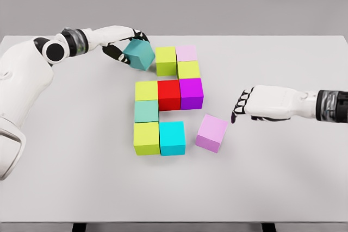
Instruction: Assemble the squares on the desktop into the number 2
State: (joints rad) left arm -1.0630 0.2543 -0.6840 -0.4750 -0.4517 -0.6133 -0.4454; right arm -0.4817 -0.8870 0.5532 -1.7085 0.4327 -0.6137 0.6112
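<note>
My left hand (126,46) is shut on a teal cube (139,54), held tilted just left of a lime cube (166,61) at the top of the figure. A pale pink cube (186,53) and a yellow-green cube (188,70) stand to its right. Below run a yellow-green cube (146,91), a red cube (169,94) and a magenta cube (191,93). Under those sit a mint cube (147,111), a lime cube (147,138) and a cyan cube (172,137). A lilac cube (211,132) lies askew, apart from the cyan one. My right hand (241,107) hovers open just right of it.
The white table (65,188) spreads wide around the cubes, with its front edge near the picture's bottom. My left arm (22,80) arches over the table's left side; my right forearm (326,106) comes in level from the right edge.
</note>
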